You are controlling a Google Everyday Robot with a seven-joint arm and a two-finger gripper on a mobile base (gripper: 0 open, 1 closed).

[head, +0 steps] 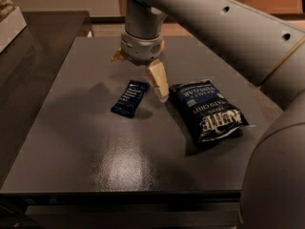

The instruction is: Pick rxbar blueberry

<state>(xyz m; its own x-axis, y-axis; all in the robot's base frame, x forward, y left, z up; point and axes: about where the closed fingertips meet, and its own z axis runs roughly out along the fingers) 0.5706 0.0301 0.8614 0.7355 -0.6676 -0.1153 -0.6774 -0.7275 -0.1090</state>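
Note:
The rxbar blueberry (130, 98) is a small flat navy wrapper with white lettering. It lies on the dark grey table (95, 147), left of centre. My gripper (139, 78) hangs from the grey wrist just above and behind the bar, and it is open and empty. One cream finger (158, 82) points down between the bar and the chip bag, its tip close to the bar's right end. The other finger (117, 56) shows only as a small piece at the wrist's left side.
A large dark blue crinkled chip bag (209, 109) lies right of the bar. My thick grey arm crosses the upper right and fills the lower right corner. A pale box (8, 18) stands at the far left edge.

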